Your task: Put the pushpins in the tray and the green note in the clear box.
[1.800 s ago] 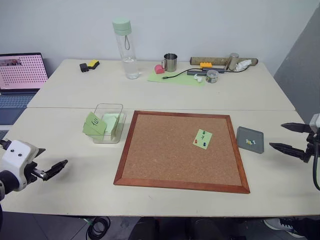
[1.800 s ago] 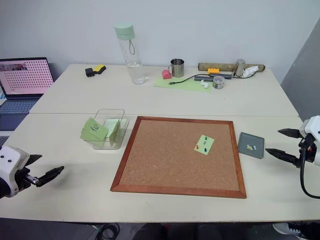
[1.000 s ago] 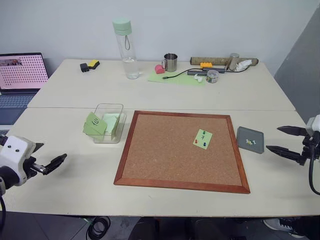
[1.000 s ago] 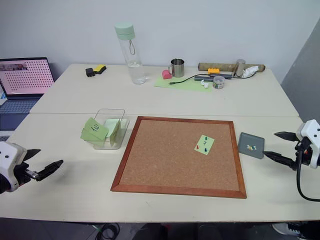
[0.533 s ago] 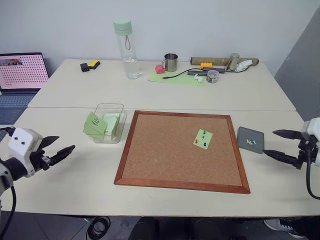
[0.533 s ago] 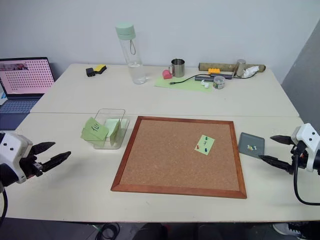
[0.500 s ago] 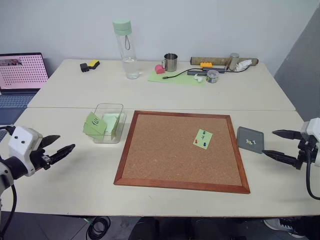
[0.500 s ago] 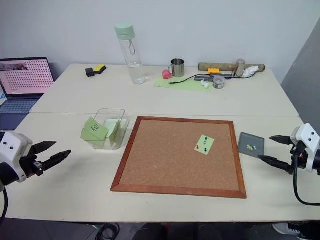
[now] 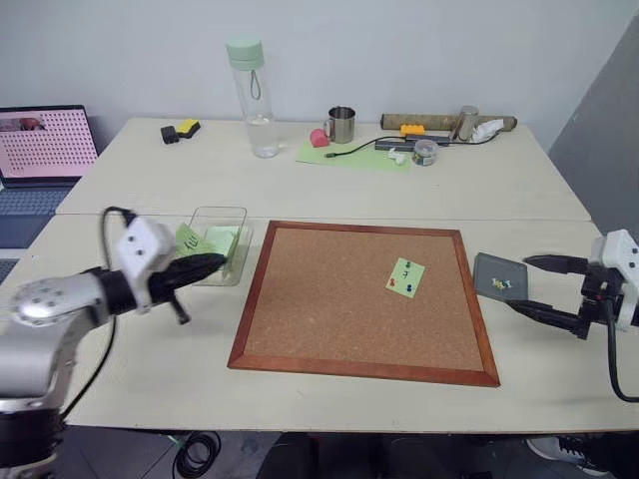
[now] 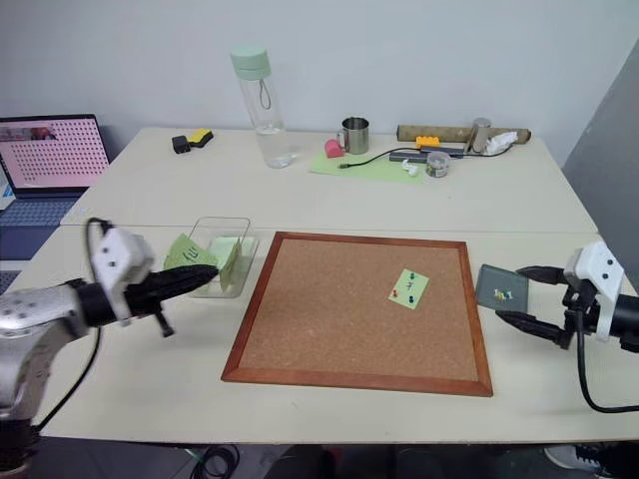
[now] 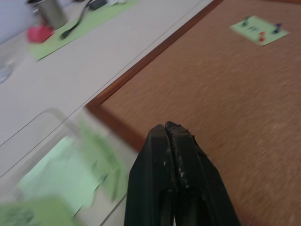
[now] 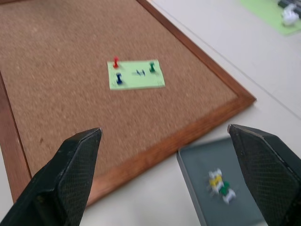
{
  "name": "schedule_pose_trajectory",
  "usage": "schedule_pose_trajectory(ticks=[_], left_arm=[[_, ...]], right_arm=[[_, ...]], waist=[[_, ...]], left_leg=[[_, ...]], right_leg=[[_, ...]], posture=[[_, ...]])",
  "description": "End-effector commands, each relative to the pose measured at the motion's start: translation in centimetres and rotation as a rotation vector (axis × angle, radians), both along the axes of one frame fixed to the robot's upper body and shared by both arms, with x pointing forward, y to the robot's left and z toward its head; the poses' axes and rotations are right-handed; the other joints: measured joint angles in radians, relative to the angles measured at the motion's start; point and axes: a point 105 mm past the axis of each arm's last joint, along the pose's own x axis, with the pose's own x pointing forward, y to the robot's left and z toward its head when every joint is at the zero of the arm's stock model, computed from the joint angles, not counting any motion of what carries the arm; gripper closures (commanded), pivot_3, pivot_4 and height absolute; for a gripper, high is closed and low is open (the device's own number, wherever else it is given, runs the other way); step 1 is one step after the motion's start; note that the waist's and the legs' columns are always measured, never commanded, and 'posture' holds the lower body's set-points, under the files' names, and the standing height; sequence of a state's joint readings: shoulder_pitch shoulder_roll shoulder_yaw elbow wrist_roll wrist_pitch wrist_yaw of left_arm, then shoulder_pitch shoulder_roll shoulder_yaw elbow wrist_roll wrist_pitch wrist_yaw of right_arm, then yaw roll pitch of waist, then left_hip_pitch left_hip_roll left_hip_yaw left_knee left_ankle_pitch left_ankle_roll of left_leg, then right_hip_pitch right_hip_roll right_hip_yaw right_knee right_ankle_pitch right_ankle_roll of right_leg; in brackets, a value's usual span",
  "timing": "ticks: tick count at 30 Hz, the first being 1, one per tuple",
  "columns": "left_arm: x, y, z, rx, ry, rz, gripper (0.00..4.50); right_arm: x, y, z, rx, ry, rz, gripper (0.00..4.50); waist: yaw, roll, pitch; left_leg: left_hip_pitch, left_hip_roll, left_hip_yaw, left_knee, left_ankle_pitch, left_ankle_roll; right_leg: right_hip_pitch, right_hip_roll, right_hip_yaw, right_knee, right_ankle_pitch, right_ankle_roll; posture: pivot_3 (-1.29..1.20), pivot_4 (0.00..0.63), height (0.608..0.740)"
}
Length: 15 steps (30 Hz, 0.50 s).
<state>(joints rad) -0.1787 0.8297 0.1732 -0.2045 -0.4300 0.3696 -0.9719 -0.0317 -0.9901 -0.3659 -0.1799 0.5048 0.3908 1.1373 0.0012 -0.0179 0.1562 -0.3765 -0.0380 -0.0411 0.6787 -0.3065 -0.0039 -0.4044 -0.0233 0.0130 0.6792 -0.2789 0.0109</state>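
Since a moment ago, the left gripper (image 9: 205, 265) has swung right to the clear box (image 9: 221, 240) and pinched shut on nothing, while the right gripper (image 9: 529, 285) stays spread beside the tray (image 9: 498, 278). The green note (image 9: 404, 277) remains pinned by pushpins (image 12: 118, 70) on the corkboard (image 9: 329, 309), right of centre, so nothing has been delivered.

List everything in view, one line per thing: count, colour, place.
corkboard: one, brown, wood-framed, table centre
green note: one, pinned on the corkboard
pushpins: three, red, blue, green, in the note
tray: one, dark grey, right of the corkboard, pins inside
clear box: one, left of the corkboard, green notes inside
water bottle: one, clear, green cap, far side
metal mug: one, far side
laptop: one, far left
left gripper: shut, at the clear box
right gripper: open, at the tray
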Motion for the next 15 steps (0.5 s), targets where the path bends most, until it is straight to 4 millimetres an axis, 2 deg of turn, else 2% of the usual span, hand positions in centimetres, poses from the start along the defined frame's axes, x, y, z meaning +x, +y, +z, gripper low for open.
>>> schedule_pose_trajectory(ticks=[1,9,12,15], left_arm=[[0.2,-5.7,-0.8,-0.050,0.006,-0.160,4.47],[1.1,-12.5,-6.2,-0.034,0.073,-0.298,4.47],[1.7,-13.7,-7.6,-0.035,0.072,-0.294,4.47],[2.2,-14.0,-8.8,-0.038,0.085,-0.279,4.47]], right_arm=[[0.6,2.2,0.7,0.024,-0.058,0.033,0.00],[3.3,6.3,-0.3,0.089,-0.095,0.069,0.00],[4.7,7.2,-1.4,0.082,-0.077,0.057,0.00],[6.4,7.6,-2.5,0.080,-0.069,0.028,0.00]], waist=[[0.000,0.000,0.000],[-0.003,-0.001,0.000],[-0.002,-0.001,0.000],[-0.001,-0.001,0.000]], left_leg=[[0.000,0.000,0.000,0.001,0.000,0.000],[0.000,0.000,0.000,0.001,0.000,0.000],[-0.001,0.000,0.000,0.002,0.000,0.000],[-0.001,0.000,-0.001,0.002,0.000,0.000]], right_leg=[[0.000,0.000,0.000,0.000,0.000,0.000],[0.000,0.001,0.001,0.001,0.000,0.000],[-0.001,0.001,0.000,0.001,0.000,0.000],[-0.001,0.001,0.000,0.001,0.000,0.000]], posture=[[0.00,0.150,0.740],[0.00,0.150,0.740],[0.00,0.150,0.740],[0.00,0.150,0.740]])
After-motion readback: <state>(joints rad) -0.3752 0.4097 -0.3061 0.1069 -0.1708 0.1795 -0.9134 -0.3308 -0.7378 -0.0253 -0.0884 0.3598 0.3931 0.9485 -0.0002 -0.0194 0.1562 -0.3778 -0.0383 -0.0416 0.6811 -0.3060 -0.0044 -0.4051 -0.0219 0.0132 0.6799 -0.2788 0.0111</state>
